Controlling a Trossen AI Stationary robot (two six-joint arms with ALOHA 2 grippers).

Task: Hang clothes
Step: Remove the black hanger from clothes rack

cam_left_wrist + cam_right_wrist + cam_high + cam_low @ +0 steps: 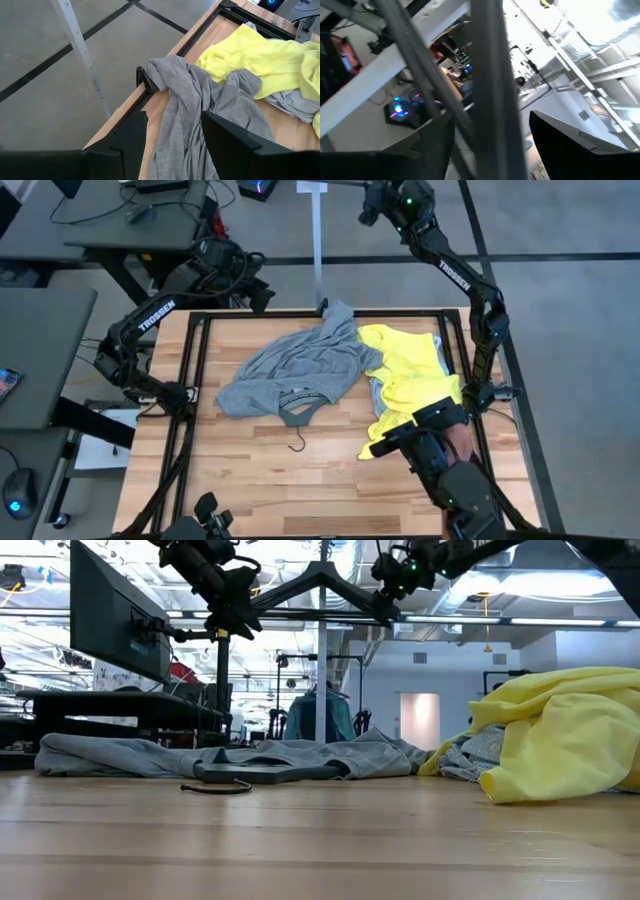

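Wooden table (250,480) from above: the grey tee (290,370) sprawls mid-table, one corner reaching the far rail by a pale post (318,240). A hook (298,443) pokes out just below its collar. The yellow tee (405,375) is bunched just to its right, touching it, with a pale shirt (375,392) peeking out beneath. The left gripper (255,285) hangs past the far-left corner, off the wood. The right gripper (372,208) is raised beyond the far edge, near the post.

From table level, the grey tee (130,755) lies flat and low, and the hook (215,786) rests on the wood in front of it. The yellow tee (560,730) heaps up on the right, with the pale shirt (480,755) tucked against it. High up, a black hanger (320,585) spans between the left gripper (228,605) and the right gripper (395,580). What carries it, I cannot tell.

Looking past the left gripper (172,120), its fingers stand apart and hold nothing. The grey tee (190,110) is draped below them over the table's edge, and the yellow tee (260,55) lies beyond.

Looking past the right gripper (492,125), its fingers stand wide apart. The hanger's dark bar (490,75) runs through the gap, narrower than it, so nothing is clamped.
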